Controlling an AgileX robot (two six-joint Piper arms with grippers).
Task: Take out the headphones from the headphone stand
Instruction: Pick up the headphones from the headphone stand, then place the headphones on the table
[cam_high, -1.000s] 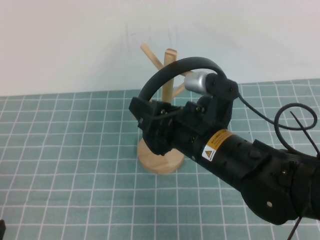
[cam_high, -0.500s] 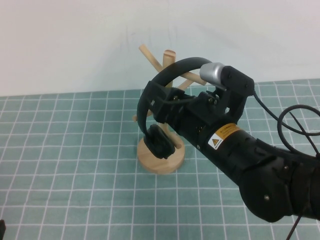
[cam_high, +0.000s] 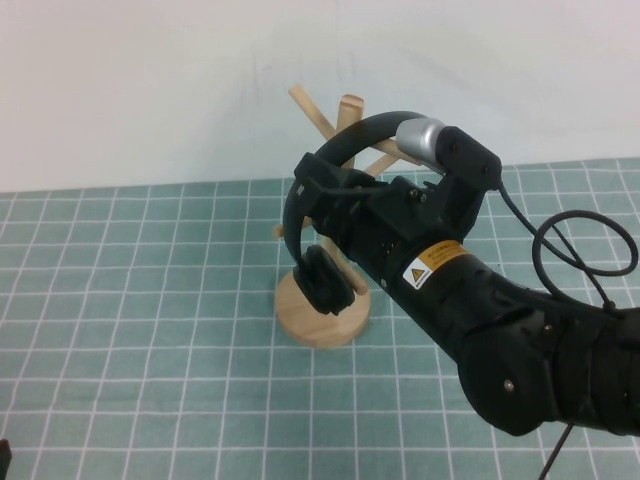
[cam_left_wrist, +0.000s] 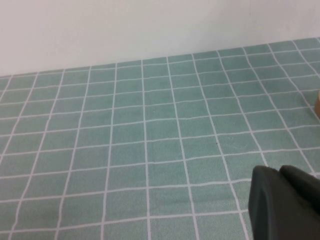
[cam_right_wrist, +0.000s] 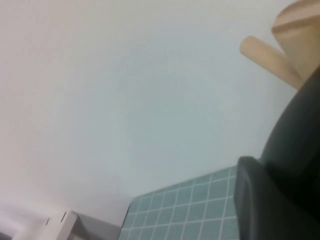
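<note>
The black headphones hang around the top of the wooden headphone stand at the table's middle. Their headband arcs over the stand's angled pegs, and one round ear cup hangs in front of the pole above the disc base. My right gripper is shut on the headband's left side, a little below the pole's top. In the right wrist view the dark headband runs past one finger, with the stand's pegs behind. My left gripper is shut and empty, low over the mat, far from the stand.
A green mat with a white grid covers the table, with a white wall behind. The right arm's black cable loops at the right. A grey-white box corner shows off the table's edge.
My right gripper has shifted right and a little up with the headband. The ear cup has come into view in front of the pole. The stand's top has leaned slightly right.
</note>
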